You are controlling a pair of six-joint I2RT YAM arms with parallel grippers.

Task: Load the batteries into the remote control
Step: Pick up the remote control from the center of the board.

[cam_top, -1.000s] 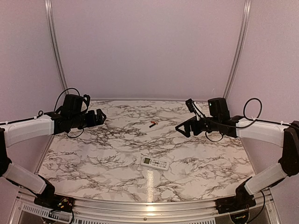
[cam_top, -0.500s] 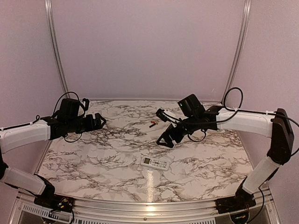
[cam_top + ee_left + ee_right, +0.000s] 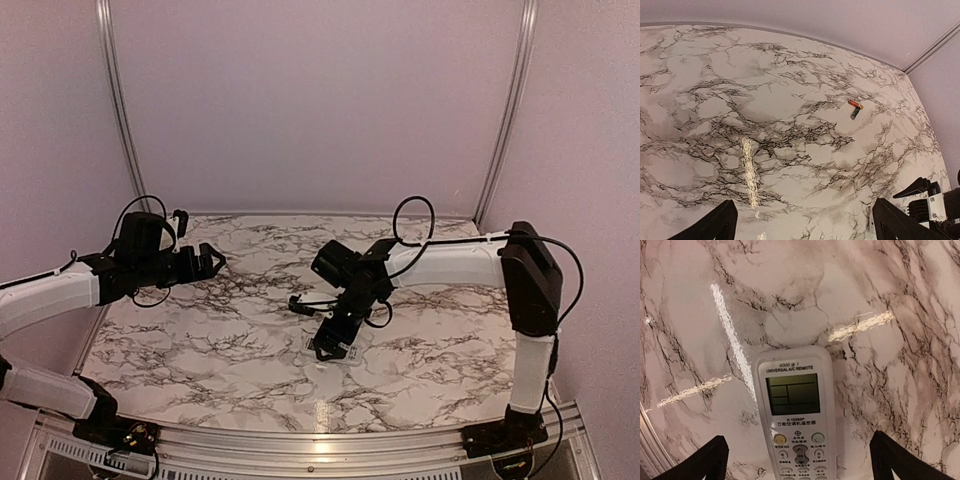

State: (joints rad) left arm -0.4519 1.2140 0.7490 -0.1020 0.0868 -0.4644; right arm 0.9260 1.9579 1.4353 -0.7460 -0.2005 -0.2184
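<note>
Marble-patterned table [image 3: 180, 340] holds everything. Both the left gripper [image 3: 802, 222] and right gripper [image 3: 797, 437] stand wide apart, the right hovering over the face-up remote control [image 3: 795, 400] near the table's front. The step looks like grasping it, and next it likely needs flipping. The batteries [image 3: 855, 108] lie together farther back.

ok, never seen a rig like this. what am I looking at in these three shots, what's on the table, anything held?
These are two robot arms bolted at the near edge of a marble-patterned table, each ending in a two-finger gripper. The wide shot comes from a fixed camera above and behind them. The other two come from cameras on the wrists, looking out past their own fingers. On the table lie a white remote control, face up, and two small batteries farther back. The right gripper hangs open over the remote control. The left gripper is open too, off to the side. Nothing is held.
</note>
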